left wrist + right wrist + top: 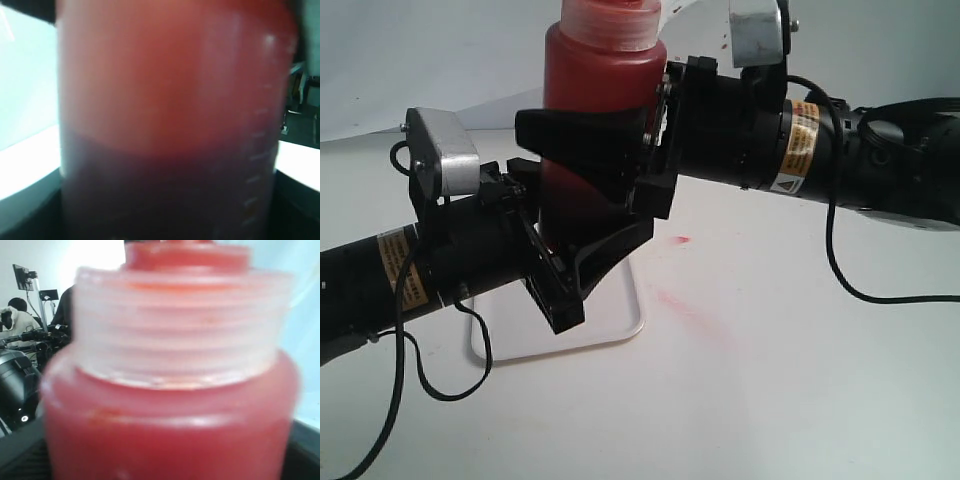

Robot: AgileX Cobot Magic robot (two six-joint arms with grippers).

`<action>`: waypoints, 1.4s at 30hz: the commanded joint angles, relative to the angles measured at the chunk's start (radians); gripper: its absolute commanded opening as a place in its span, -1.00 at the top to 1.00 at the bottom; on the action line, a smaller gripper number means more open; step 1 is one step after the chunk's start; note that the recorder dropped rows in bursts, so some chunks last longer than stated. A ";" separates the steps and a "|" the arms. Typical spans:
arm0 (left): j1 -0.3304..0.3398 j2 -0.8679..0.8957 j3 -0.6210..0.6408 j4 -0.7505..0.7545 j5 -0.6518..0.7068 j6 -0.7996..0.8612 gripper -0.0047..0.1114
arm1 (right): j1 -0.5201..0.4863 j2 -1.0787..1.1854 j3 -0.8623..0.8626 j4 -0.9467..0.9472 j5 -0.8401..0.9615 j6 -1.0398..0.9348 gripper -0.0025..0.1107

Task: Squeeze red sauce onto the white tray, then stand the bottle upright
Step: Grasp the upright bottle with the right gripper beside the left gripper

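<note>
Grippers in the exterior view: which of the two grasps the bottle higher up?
The right gripper, on the right of the view: its jaws clasp the bottle just under the cap, while the left gripper sits lower down.

The left gripper (588,243) and right gripper (560,140) both clasp the upright bottle (605,72) over the white tray (612,322).

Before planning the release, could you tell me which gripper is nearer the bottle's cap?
Right. The right gripper clasps the bottle just below the cap; the left gripper holds it lower down.
</note>
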 commanded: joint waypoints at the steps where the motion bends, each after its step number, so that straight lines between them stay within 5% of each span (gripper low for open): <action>1: -0.005 -0.004 -0.008 -0.026 -0.075 -0.005 0.92 | 0.006 -0.011 0.007 -0.003 -0.008 -0.017 0.53; 4: -0.005 -0.004 -0.008 -0.026 -0.100 -0.005 0.92 | 0.006 -0.011 0.007 -0.001 -0.008 -0.015 0.95; 32: -0.005 -0.004 -0.008 -0.024 -0.043 -0.087 0.86 | 0.006 -0.011 0.007 -0.001 -0.008 -0.015 0.95; 37: -0.005 -0.004 -0.008 -0.024 -0.043 -0.166 0.32 | 0.006 -0.011 0.007 -0.001 -0.006 -0.013 0.96; 42: -0.005 -0.004 -0.008 -0.024 -0.045 -0.166 -0.89 | 0.006 -0.011 0.007 0.001 -0.006 -0.013 0.96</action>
